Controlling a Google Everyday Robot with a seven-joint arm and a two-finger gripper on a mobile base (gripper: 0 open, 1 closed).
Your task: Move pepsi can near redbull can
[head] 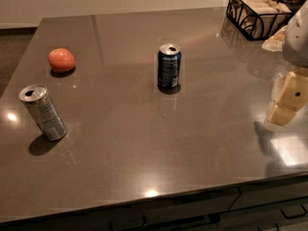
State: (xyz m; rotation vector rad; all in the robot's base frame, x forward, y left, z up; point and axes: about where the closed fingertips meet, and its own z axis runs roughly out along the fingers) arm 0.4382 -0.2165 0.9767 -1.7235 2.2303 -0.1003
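The pepsi can (169,67), short and dark blue with a silver top, stands upright near the middle of the brown counter (144,143). The redbull can (43,112), slim and silver-grey with bluish print, stands at the front left, well apart from the pepsi can. My gripper (288,98), pale cream, hangs over the counter's right edge, far to the right of the pepsi can and touching nothing. Part of the white arm (298,35) shows above it.
An orange-red round fruit (61,60) lies at the back left, behind the redbull can. A black wire basket (257,13) with pale packets stands at the back right corner. The counter's front edge runs along the bottom, with drawers below.
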